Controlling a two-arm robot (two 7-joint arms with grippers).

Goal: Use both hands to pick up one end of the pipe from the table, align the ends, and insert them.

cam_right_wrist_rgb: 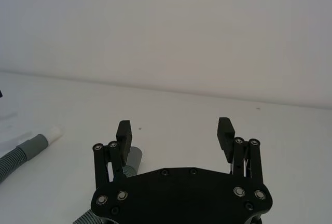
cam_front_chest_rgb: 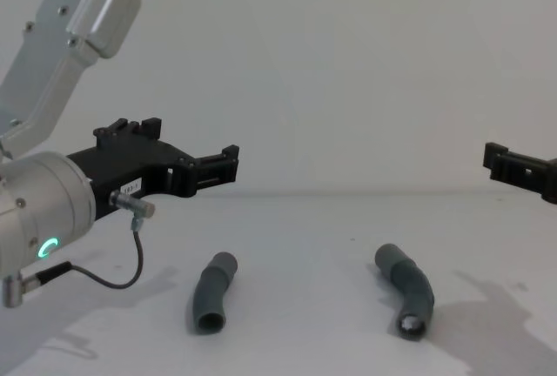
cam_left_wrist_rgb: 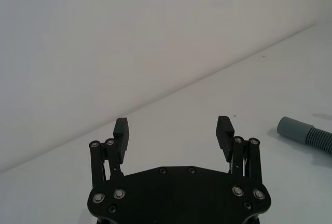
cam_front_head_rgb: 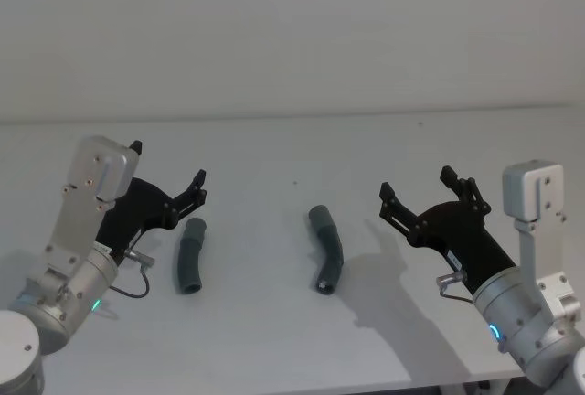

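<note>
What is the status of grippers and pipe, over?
Left gripper open, hovering by left hose piece. Right gripper open, hovering by right hose piece. Both pieces lie apart on table. No obstacle seen.

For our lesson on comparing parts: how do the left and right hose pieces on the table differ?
The left hose piece is only slightly bent; the right hose piece curves more. The left one's near end is plain dark grey; the right one's shows a pale tip. Both are dark grey and lie loose on the table, untouched by the open left gripper and right gripper.
</note>
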